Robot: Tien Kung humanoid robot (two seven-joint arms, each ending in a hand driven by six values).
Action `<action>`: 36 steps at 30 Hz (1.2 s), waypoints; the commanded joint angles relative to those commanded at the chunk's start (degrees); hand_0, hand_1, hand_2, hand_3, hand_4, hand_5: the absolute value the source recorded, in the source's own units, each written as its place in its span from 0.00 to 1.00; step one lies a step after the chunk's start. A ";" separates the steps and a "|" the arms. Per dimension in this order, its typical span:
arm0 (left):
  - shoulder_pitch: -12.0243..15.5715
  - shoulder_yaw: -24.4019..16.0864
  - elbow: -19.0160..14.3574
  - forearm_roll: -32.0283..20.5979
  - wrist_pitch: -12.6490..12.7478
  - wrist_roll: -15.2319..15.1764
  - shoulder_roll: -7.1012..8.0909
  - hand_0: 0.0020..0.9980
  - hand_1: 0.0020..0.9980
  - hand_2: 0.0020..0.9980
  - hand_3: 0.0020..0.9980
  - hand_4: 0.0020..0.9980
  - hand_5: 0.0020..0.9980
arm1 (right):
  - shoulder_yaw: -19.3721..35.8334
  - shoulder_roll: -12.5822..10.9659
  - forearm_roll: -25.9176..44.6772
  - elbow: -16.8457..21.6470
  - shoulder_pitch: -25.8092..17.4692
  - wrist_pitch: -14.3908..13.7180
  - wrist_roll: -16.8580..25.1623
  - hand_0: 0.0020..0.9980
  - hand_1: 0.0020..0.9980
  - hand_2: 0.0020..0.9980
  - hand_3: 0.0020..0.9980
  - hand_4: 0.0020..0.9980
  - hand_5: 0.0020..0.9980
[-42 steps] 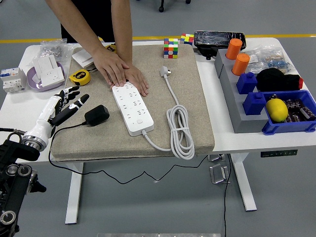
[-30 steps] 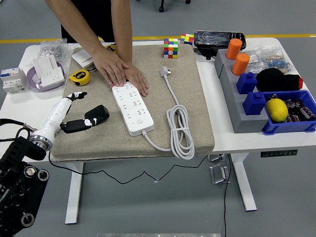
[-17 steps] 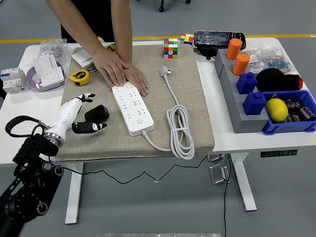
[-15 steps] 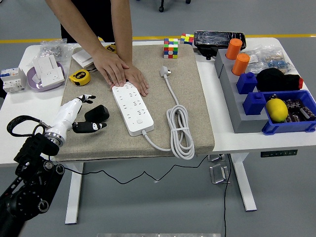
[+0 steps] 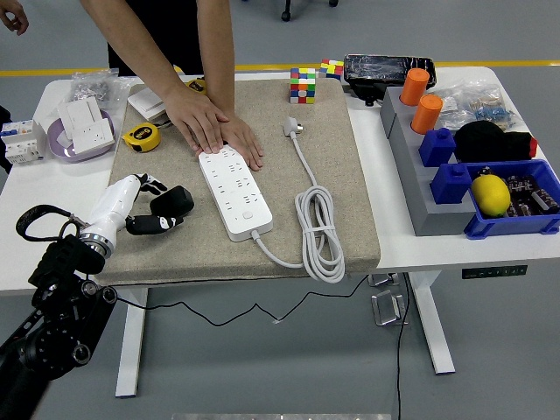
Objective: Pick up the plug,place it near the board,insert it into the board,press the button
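Reaching over the mat (image 5: 350, 175), my left hand (image 5: 140, 203) cups the black plug (image 5: 172, 200), fingers apart around it, thumb beneath, not visibly clamped.

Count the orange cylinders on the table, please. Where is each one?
2. Both stand upright on the grey block at the right: one cylinder at the far end, the other cylinder just nearer, beside the blue blocks. None seems hidden.

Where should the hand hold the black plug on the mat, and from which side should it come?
Grip the black plug across its blocky body, probably coming from the left, where the left hand already is. Its cord trails off to the left, and the power strip lies to its right.
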 joint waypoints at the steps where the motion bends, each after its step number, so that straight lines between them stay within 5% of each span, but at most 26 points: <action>1: 0.02 0.01 0.09 0.00 0.05 -0.01 0.00 0.75 0.71 0.56 0.53 1.00 0.25 | -0.01 -0.01 -0.01 0.01 0.01 -0.03 0.00 0.86 0.85 0.83 0.84 1.00 1.00; 7: -0.09 0.02 0.54 0.00 0.18 -0.13 0.00 0.73 0.68 0.50 0.49 0.95 0.22 | 0.00 -0.05 -0.01 0.08 0.08 -0.05 0.00 0.86 0.84 0.83 0.84 1.00 1.00; 8: -0.14 0.00 0.67 0.00 0.21 -0.17 0.00 0.72 0.68 0.50 0.49 0.87 0.20 | -0.01 -0.07 -0.01 0.08 0.09 -0.06 0.00 0.86 0.84 0.83 0.84 1.00 1.00; 25: -2.96 -0.79 4.54 0.00 1.67 -0.94 0.00 0.72 0.67 0.51 0.50 0.87 0.21 | 0.06 -0.16 0.03 0.10 0.25 -0.13 0.00 0.86 0.84 0.82 0.84 1.00 1.00; 26: -2.99 -0.75 4.47 0.00 2.09 -0.96 0.00 0.61 0.47 0.42 0.45 0.73 0.17 | 0.09 -0.15 0.03 0.10 0.24 -0.12 0.00 0.86 0.84 0.82 0.84 1.00 1.00; 30: -2.91 -0.58 3.65 0.00 2.54 -0.91 0.00 0.61 0.47 0.42 0.45 0.73 0.17 | 0.21 -0.12 0.01 0.09 0.23 -0.14 0.02 0.86 0.84 0.82 0.84 1.00 1.00; 31: -2.90 -0.54 3.46 0.00 2.47 -0.89 0.00 0.54 0.36 0.33 0.38 0.62 0.14 | 0.22 -0.11 0.00 0.08 0.23 -0.14 0.02 0.86 0.84 0.82 0.84 1.00 1.00; 36: -2.70 0.07 1.62 0.00 1.62 -0.64 0.00 0.54 0.36 0.33 0.38 0.62 0.14 | 0.34 -0.05 -0.07 0.10 0.26 -0.17 0.05 0.86 0.84 0.82 0.84 1.00 1.00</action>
